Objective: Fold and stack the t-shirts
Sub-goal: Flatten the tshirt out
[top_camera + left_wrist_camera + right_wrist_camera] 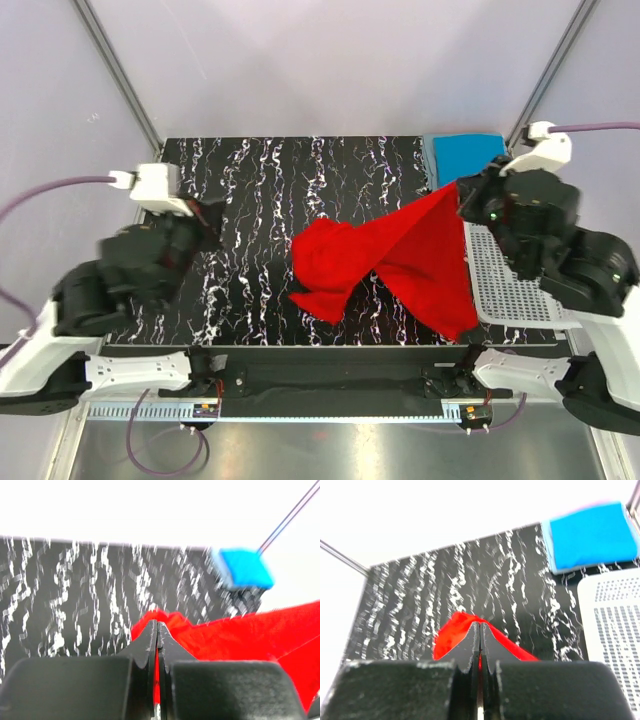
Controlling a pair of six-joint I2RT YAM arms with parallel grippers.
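Observation:
The red t-shirt (385,255) lies crumpled mid-table, and its far right corner is pulled up into a taut sheet. My right gripper (463,197) is shut on that corner; red cloth (451,634) spills either side of its tips (480,624). My left gripper (213,215) is over the left of the table, apart from the shirt. Its jaws (157,623) are shut and empty, with the red shirt (240,632) beyond them. The blue t-shirt (466,154) lies folded at the back right corner (243,569) (592,535). A paler grey-blue edge (431,162) shows under it.
A white mesh basket (512,290) lies flat at the table's right edge, partly under my right arm; it also shows in the right wrist view (612,630). The black marbled tabletop (260,200) is bare on the left and back. Frame posts stand at both back corners.

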